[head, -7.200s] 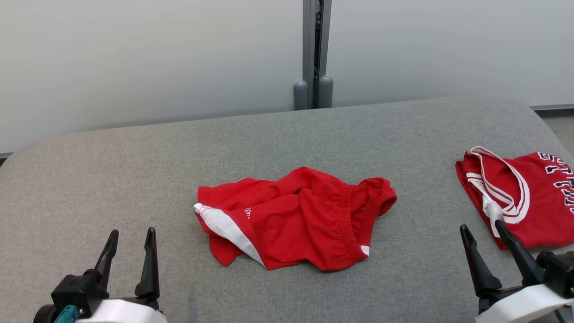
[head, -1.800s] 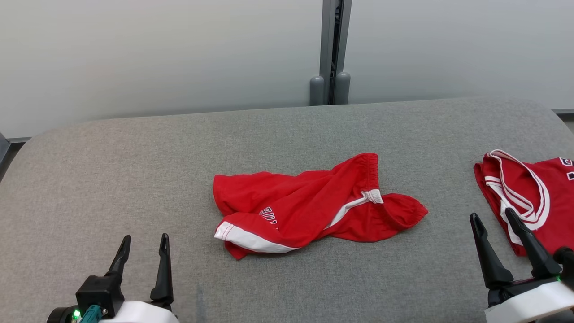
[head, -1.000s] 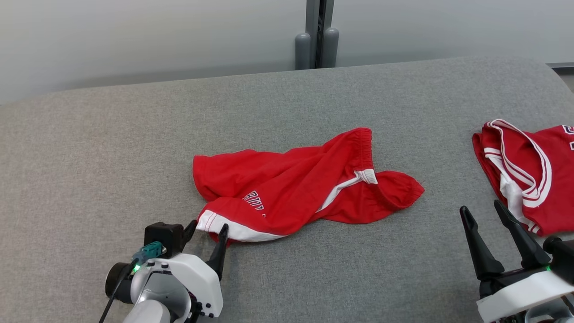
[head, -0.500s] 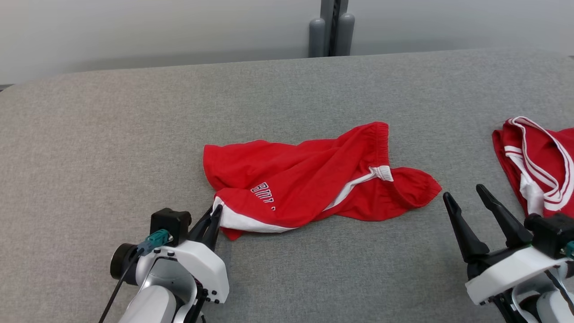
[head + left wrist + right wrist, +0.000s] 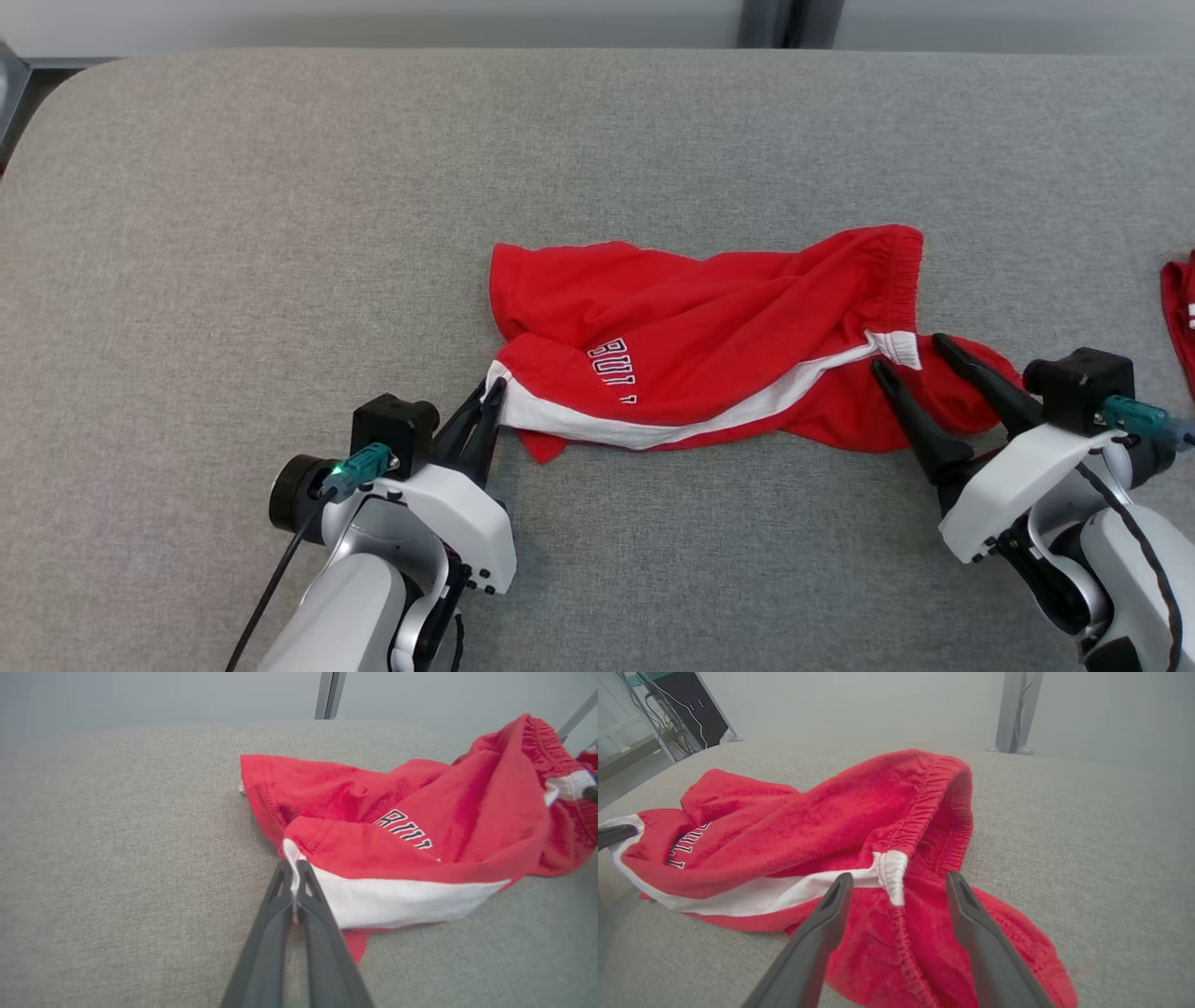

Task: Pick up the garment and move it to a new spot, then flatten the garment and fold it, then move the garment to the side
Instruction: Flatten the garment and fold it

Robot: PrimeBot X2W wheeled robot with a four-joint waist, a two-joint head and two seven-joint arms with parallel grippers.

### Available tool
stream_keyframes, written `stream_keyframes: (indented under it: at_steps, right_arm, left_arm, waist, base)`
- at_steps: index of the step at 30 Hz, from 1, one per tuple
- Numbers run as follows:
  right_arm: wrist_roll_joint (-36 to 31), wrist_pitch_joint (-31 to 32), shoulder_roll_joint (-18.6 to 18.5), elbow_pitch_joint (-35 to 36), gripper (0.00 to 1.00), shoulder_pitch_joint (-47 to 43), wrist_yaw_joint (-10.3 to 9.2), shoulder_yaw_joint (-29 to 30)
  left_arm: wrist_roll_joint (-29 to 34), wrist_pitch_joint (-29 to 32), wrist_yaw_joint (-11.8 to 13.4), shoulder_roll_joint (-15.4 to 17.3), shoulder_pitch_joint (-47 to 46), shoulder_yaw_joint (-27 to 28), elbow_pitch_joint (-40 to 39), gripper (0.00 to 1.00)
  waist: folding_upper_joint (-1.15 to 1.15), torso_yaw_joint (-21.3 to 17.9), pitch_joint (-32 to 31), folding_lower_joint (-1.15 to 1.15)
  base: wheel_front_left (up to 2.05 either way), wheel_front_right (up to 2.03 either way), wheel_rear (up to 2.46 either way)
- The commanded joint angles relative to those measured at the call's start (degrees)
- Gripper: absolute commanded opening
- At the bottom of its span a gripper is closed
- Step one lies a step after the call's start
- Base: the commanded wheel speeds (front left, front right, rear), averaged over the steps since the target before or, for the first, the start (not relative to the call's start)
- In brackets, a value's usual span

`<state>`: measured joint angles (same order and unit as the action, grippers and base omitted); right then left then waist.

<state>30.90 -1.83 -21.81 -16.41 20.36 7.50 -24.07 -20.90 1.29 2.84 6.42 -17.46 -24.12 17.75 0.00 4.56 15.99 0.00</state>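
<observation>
The garment (image 5: 709,345) is a pair of red shorts in a soft, matte knit. It lies rumpled across the middle of the tabletop (image 5: 233,233), well clear of the far edge and of the rounded far-left corner. The tabletop is covered in a coarse grey weave with a fine speckled grain.

A broad white band (image 5: 653,431) runs along the near side of the shorts, curving from the left hem up toward the elastic waistband (image 5: 901,271). The waistband is puckered into tight ribs and stands up in a loose arch at the end nearer the tabletop's right edge. Black-and-white block lettering (image 5: 611,359) sits on the red panel, partly lost in a fold. The cloth is heaped in long diagonal creases, with one leg tucked under the other.

The left claw (image 5: 489,390) has its two dark, tapered fingers pressed together on the white-edged hem corner at the end nearer the tabletop's left edge. The left wrist view shows a thin sliver of white cloth pinched between the fingers of the left claw (image 5: 293,868).

The right claw (image 5: 907,353) is spread wide and grips nothing. In the right wrist view the right claw (image 5: 899,877) is above the gathered red cloth, with the stubby white end of the band between its fingers.

At the tabletop's right edge lies a sliver of a second red cloth (image 5: 1178,308), apart from the shorts.
</observation>
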Motion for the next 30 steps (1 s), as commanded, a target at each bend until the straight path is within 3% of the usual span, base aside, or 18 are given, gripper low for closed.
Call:
stream_keyframes:
  at_steps: [1, 2, 3, 15, 30]
  right_arm:
    - [0.8, -0.2, -0.9, -0.9, 0.32, 1.4, 0.0, -0.5]
    - [1.5, -0.2, -1.2, -1.4, 0.05, 1.9, -0.01, -1.3]
    - [2.0, -0.1, -1.5, -1.8, 0.0, 2.3, 0.0, -2.0]
    - [6.7, -7.6, -4.2, 2.9, 0.0, 4.8, 0.0, -3.0]
    - [7.8, -10.7, -1.8, 15.0, 0.0, 8.1, 0.0, 4.4]
  left_arm:
    - [0.2, -0.7, 0.0, 0.0, -1.2, -0.1, 0.2, 0.0]
    - [0.2, -1.0, 0.0, -0.2, -1.3, -0.2, 0.3, 0.0]
    - [0.1, -1.5, 0.0, -0.3, -1.4, -0.2, 0.5, 0.0]
    - [-0.1, -7.1, 2.4, 1.6, -3.9, 3.5, -4.2, 0.0]
    - [0.6, -7.2, 4.4, 4.8, -14.0, 8.1, -18.2, 0.0]
  waist:
    - [0.0, 0.9, 0.9, 0.0]
    - [0.0, 1.0, 1.1, 0.0]
    - [0.0, 1.1, 1.2, 0.0]
    - [0.0, -1.0, -2.3, 0.0]
    - [0.0, -4.6, -11.4, 0.0]
  base:
    - [0.0, 0.0, 0.0]
    - [0.0, 0.0, 0.0]
    - [0.0, 0.0, 0.0]
    - [0.0, 0.0, 0.0]
    - [0.0, 0.0, 0.0]
